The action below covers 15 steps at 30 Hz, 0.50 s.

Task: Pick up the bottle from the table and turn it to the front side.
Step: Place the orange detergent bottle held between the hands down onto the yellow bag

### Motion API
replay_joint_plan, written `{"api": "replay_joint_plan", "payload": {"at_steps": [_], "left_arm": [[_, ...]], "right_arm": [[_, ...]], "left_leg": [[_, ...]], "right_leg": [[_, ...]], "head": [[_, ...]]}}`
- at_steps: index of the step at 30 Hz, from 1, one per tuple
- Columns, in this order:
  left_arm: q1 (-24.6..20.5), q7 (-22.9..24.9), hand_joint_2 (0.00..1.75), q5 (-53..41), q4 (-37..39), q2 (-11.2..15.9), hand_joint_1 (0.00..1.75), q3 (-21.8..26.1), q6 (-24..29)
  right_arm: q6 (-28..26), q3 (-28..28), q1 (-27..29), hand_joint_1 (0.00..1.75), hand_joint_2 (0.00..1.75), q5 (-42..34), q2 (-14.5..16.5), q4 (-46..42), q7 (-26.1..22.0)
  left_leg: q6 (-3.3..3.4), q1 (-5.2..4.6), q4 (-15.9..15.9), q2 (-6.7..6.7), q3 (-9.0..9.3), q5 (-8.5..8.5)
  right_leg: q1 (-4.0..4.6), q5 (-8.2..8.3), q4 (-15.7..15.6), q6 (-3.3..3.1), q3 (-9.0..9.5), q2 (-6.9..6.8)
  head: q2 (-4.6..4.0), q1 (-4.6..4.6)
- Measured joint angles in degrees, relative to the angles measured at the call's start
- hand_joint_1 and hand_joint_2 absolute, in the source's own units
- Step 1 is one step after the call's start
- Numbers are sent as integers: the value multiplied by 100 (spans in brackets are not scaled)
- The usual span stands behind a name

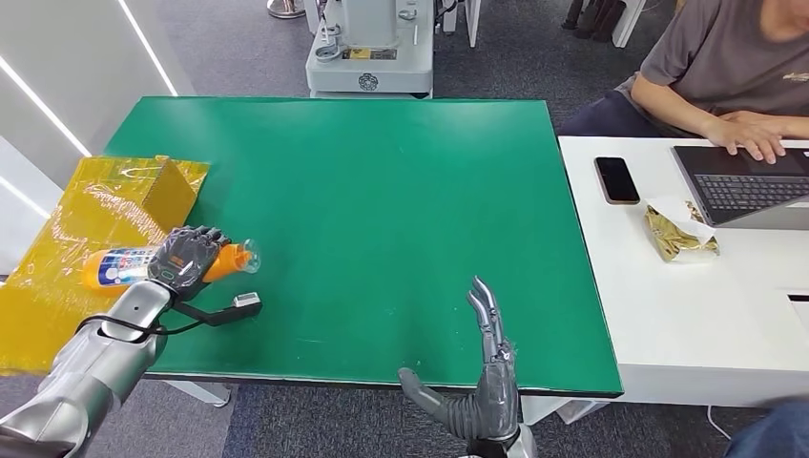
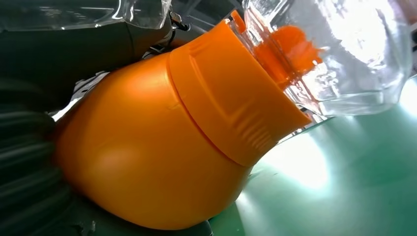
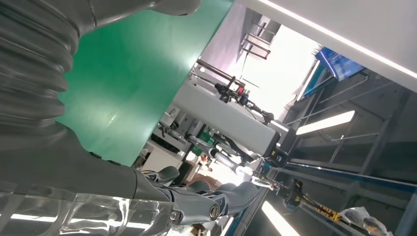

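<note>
An orange bottle with a blue and white label and a clear cap lies on its side at the left edge of the green table. My left hand wraps over its neck end and grips it. In the left wrist view the orange bottle and its clear cap sit close up, just above the green surface. My right hand hovers at the table's near edge, fingers straight and apart, holding nothing. The right hand shows its spread fingers in its wrist view.
A yellow plastic-wrapped box lies under and behind the bottle at the left. A white table on the right carries a phone, a snack bag and a laptop, where a person types. A machine base stands beyond.
</note>
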Motion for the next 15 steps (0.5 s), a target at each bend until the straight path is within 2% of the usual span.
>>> {"api": "replay_joint_plan", "payload": {"at_steps": [8, 12, 15], "left_arm": [[53, 412, 175, -197, 6, 13, 175, 0, 139], [70, 729, 175, -306, 7, 0, 3, 0, 155], [79, 951, 175, -366, 7, -17, 0, 2, 145]], "right_arm": [[-1, 94, -129, 0, 175, -143, -43, 115, -20], [0, 110, -177, 0, 175, -186, -61, 167, -24], [-1, 132, -201, 0, 175, -187, -61, 191, -25]], "left_leg": [[0, 0, 0, -1, 0, 0], [0, 0, 0, -1, 0, 0], [0, 0, 0, 0, 0, 0]], "right_leg": [[0, 0, 0, 0, 0, -1], [0, 0, 0, 0, 0, -1], [0, 0, -1, 0, 0, -1]], "head": [[0, 0], [0, 1], [0, 1]]}}
